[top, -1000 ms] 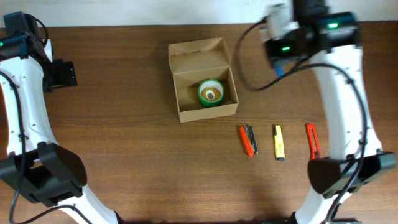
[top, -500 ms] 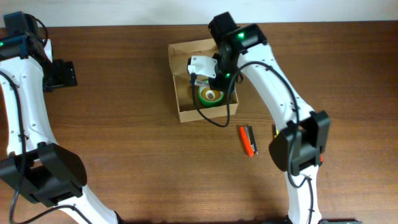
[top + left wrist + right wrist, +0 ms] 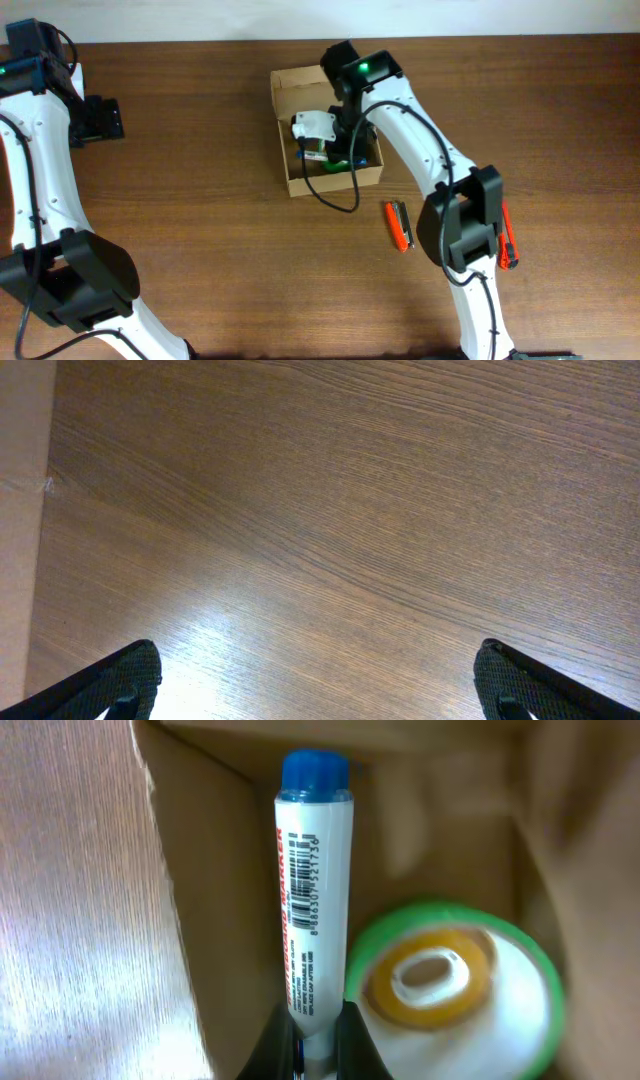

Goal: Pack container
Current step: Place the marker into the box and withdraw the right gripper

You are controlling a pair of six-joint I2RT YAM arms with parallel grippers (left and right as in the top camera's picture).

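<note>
On the far middle of the table (image 3: 200, 240), the container (image 3: 297, 92) sits open with its lid flap laid back on the side away from me, and my right gripper (image 3: 316, 1038) is above its mouth. That gripper's fingers are pinched narrow on the tail end of a white marker (image 3: 312, 890) with a blue cap. The barrel points along the box's inner wall, just beside the green tape roll (image 3: 450, 988) lying flat on the box floor. I cannot tell whether marker and roll touch, or whether the marker has reached the bottom. My left gripper (image 3: 318, 685) hangs over bare wood well away at the left edge, with its fingers spread wide and nothing between them. An orange pen-like item (image 3: 399, 225) waits on the table near the box. I judge the container to be light, thin cardboard, stiff enough to keep its shape but easy to dent. It would likely skate across the smooth wood if I nudged a wall while letting go. If I need to steady it, I would press lightly on an outer side wall near a corner, where the board is strongest. To close it, I would take the free edge of the flap, not the hinge fold.
</note>
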